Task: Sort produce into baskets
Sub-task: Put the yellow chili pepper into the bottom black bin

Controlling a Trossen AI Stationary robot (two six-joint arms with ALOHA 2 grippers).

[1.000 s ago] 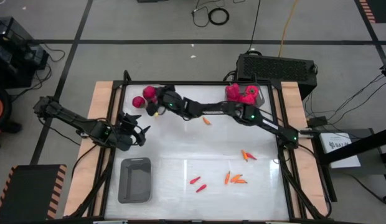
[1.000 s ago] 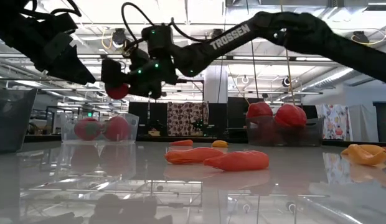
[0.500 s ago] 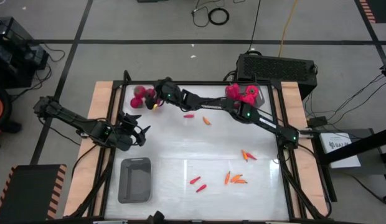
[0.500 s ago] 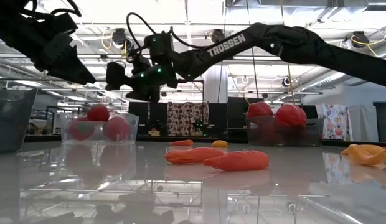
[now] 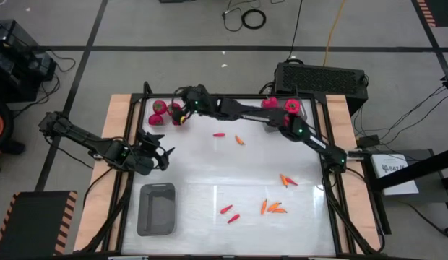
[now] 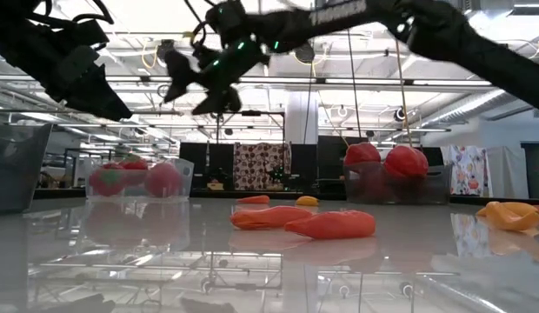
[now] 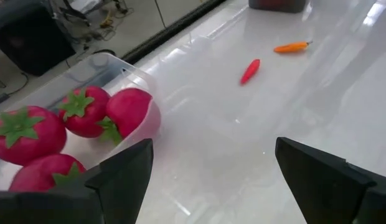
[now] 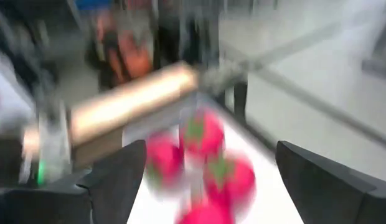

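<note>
Claw first: our right claw [image 5: 186,101] hangs with its jaws spread and nothing between them, high over the far-left basket [image 5: 163,114], where we see several round red fruits [image 7: 87,111] sitting inside, packed against one another. That clear tub lies directly beneath and just to the left-hand side of this claw, so nothing there asks for another grasp.

What the next move turns on, we judge, lies back along the right arm's own reach: a slim red chilli [image 5: 219,134] and an orange chilli [image 5: 240,140] lie on the bench [image 5: 209,180] near the claw, toward the middle, the red one with its long axis running roughly crosswise to the bench, the orange one diagonally. The red one is the nearer of the two (a short retreat and a descent would bring the claw over it).

Farther off, well apart from this claw, more orange and red pieces [image 5: 273,209] lie scattered toward the near edge.

Our left claw [image 5: 157,155] waits with fingers parted and empty, beside the grey basket [image 5: 157,209], and sits nearer to that basket than the right does.
</note>
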